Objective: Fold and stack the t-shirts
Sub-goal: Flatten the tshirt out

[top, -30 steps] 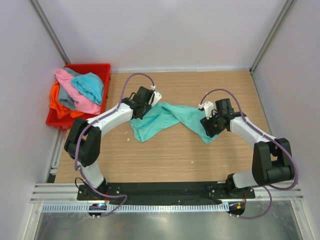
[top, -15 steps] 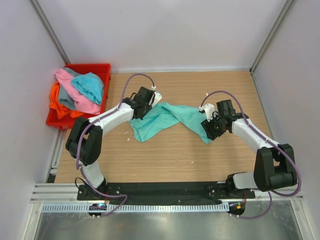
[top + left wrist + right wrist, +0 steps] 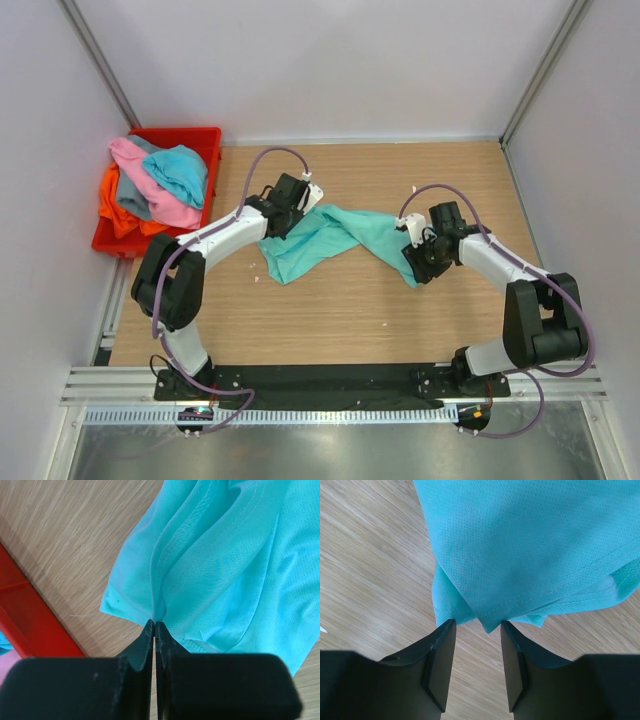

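At the near edge of the counter (image 3: 350,320): two arms, one end effector each.
Right end effector (image 3: 477,626): released, the jaws stand apart around the lowest corner of the mint green t-shirt (image 3: 530,545); nothing is gripped.
Risk here: only a small tip of cloth lies between the jaws. A closing may catch one layer or miss, and the corner may then slip out on the lift.
Left end effector (image 3: 154,625): clenched on a fold at the shirt's other edge.
Risk there: the shirt lies twisted in its middle, so a pull from both sides may tighten the twist instead of spreading it.
Count on the counter: one t-shirt, the mint green one.
Count in the red bin (image 3: 200,132), far left: four, heaped: pink t-shirt (image 3: 165,205), turquoise t-shirt (image 3: 182,172), orange t-shirt (image 3: 112,205), grey t-shirt (image 3: 130,195).
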